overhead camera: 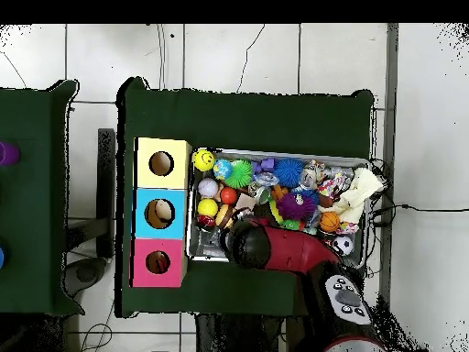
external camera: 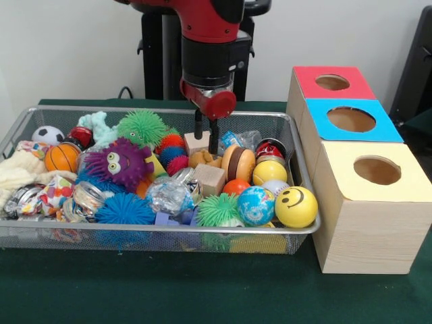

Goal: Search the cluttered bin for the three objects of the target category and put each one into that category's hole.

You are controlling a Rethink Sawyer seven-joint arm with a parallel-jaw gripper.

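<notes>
Tool point(external camera: 206, 138) fingers are seen wide open, gripping nothing, lowered over a wooden block point(external camera: 197, 142) at the back of the bin point(external camera: 162, 229). To its right in the front view, well apart, the hole point(external camera: 332, 82) is found.

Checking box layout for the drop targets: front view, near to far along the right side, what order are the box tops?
Yellow-topped box → blue-topped box → red-topped box, whose round cut-out is the hole. All three stand in a row just right of the bin.
</notes>
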